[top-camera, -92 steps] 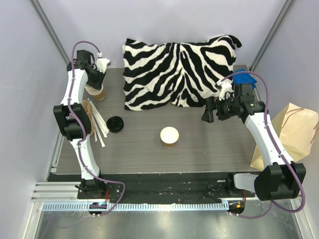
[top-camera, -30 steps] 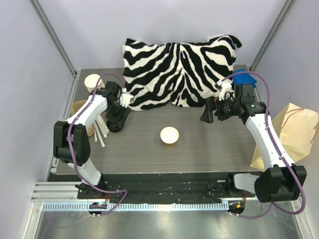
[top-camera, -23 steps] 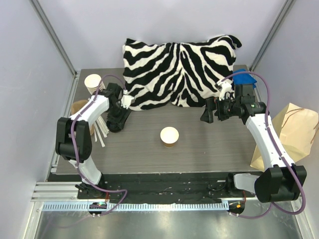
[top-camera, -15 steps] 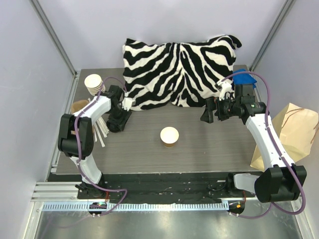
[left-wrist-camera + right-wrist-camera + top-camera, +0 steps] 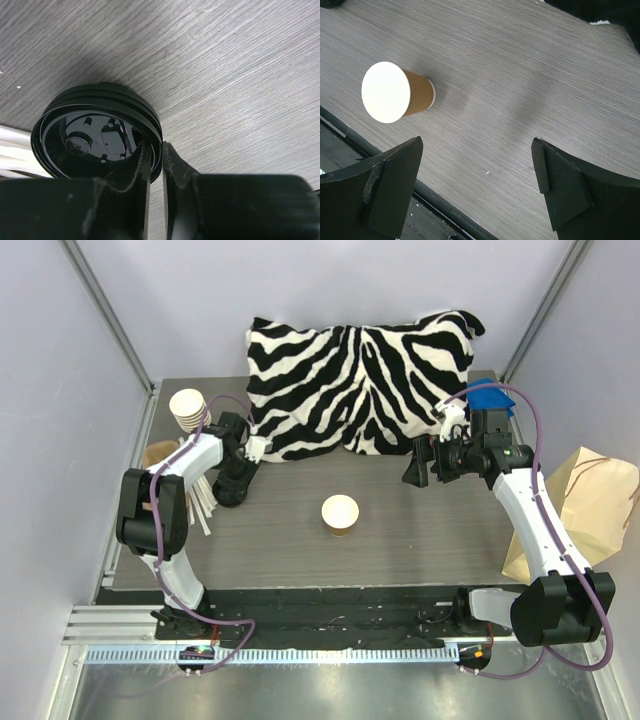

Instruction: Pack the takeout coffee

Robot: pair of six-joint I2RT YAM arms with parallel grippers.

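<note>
Down at the left side of the tabletop, my left pincer was closed on the rim of the loose black lid, one finger inside the rim and the other outside it, with the lid lying flat on the wood. The hollow inner face of the lid was up. The cup that the lid belonged on stood upright near the middle of the tabletop, its mouth open to the ceiling and nothing on it, so the coffee was not yet closed, let alone packed. From my left pincer the cup lay to the right and a little nearer the bases, well apart from the lid. My right pincer hung with its jaws spread wide and gripped nothing, and the cup sat ahead of it toward the left, so the cup lay between my two arms with neither plainly closer. The bag stood off the right edge, on my right arm's side. I judged the next move to be a release of the lid there at the left side.
</note>
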